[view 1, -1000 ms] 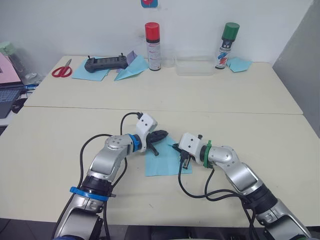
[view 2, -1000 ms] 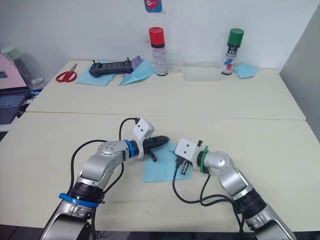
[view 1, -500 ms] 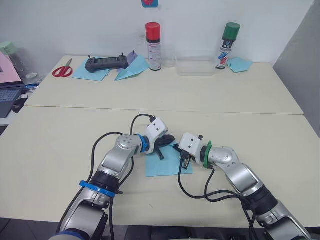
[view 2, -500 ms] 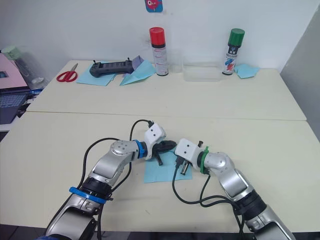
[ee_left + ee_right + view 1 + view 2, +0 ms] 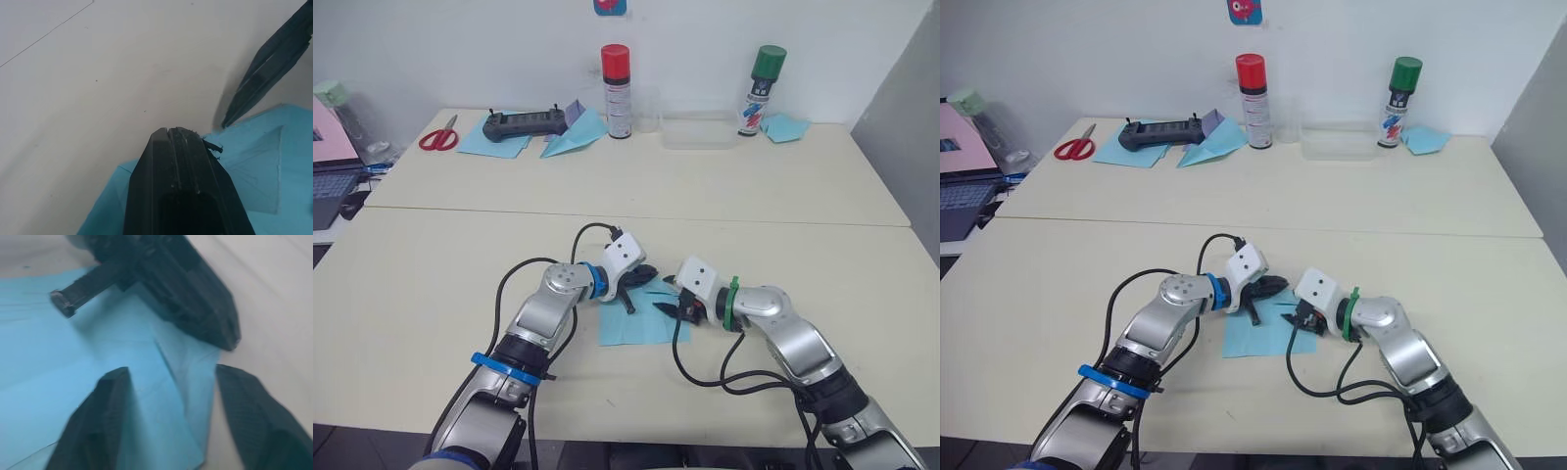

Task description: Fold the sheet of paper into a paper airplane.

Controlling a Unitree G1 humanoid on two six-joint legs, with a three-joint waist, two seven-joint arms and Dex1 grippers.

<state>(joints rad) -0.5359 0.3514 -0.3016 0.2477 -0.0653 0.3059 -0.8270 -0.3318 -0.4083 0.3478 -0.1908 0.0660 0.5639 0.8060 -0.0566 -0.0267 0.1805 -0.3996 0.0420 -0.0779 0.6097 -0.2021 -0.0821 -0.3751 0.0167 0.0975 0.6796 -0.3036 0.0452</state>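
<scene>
Two grippers meet over the sheet of paper (image 5: 636, 318), which lies flat on the near cream table (image 5: 431, 284). Compared with half a second earlier, the right gripper (image 5: 672, 306) has rolled its white wrist housing upward and shifted slightly toward the sheet's far right corner; the left gripper (image 5: 641, 276) holds nearly the same position at the far edge.

Left wrist view: the left gripper's (image 5: 175, 133) black ribbed fingers (image 5: 186, 161) are pressed together, their tips at the thin light blue sheet's (image 5: 259, 171) edge. A folded triangular flap with a sharp crease is visible. Whether paper is pinched cannot be told.

Right wrist view: the right gripper's (image 5: 171, 377) matte black fingers (image 5: 105, 406) stand wide apart, straddling the sheet's (image 5: 54, 357) creased corner, holding nothing.

Head views: a folded light blue paper dart (image 5: 573, 140) lies on the far table.
</scene>
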